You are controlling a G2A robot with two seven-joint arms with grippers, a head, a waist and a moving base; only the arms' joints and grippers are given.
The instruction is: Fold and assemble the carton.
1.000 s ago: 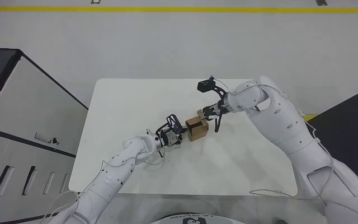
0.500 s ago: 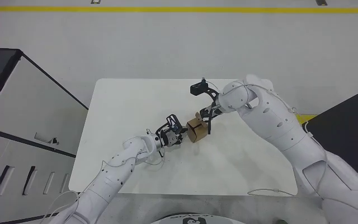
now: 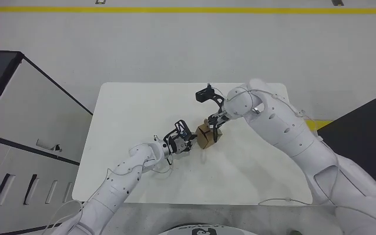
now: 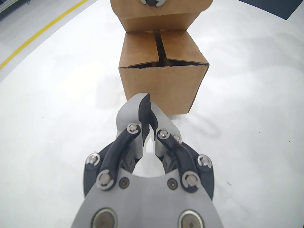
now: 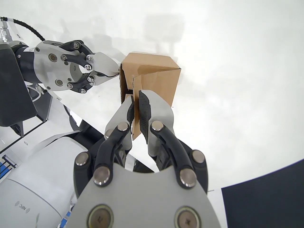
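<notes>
A small brown carton (image 3: 205,136) stands on the white table (image 3: 135,106) near its middle. Two inner top flaps lie folded down with a slit between them (image 4: 163,48). A larger lid flap (image 4: 163,3) stands raised at its far side. My right gripper (image 5: 135,99) is shut on this lid flap (image 5: 135,119), holding it from above (image 3: 215,128). My left gripper (image 4: 147,110) is shut with nothing in it, its fingertips touching the carton's near wall (image 4: 163,86). From the right wrist the left gripper (image 5: 114,71) meets the carton's side edge (image 5: 152,77).
A dark cabinet (image 3: 23,117) stands left of the table. A yellow line (image 3: 176,9) crosses the floor beyond. A thin cable (image 3: 288,202) lies at the table's front right edge. Bare tabletop surrounds the carton.
My right arm has shut its gripper on the lid flap. The carton tilted slightly. The left arm has stayed still.
</notes>
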